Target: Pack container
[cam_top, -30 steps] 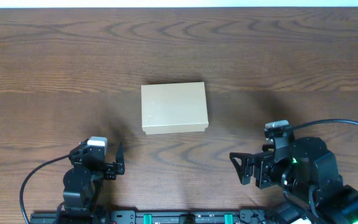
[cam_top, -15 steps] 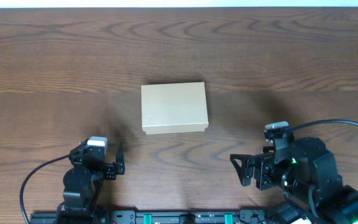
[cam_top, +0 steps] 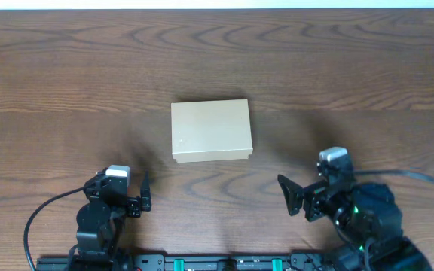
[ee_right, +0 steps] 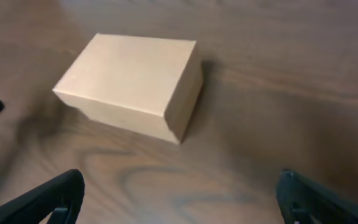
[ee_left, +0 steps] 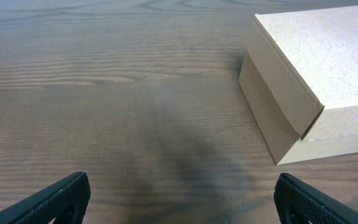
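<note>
The container is a plain off-white cardboard box with its lid down, lying in the middle of the wooden table. My left gripper rests near the front edge, left of and nearer than the box, open with nothing between its fingers. In the left wrist view the container is ahead to the right, beyond the open left gripper. My right gripper sits at the front right, open and empty. In the right wrist view the container lies ahead to the left of the open right gripper.
A black mounting rail runs along the table's front edge between the two arm bases. A black cable loops at the left base. The table's far edge borders a white strip.
The right arm has shifted and turned slightly, its wrist moving a little away from the front edge. The left arm and the container have not moved.
</note>
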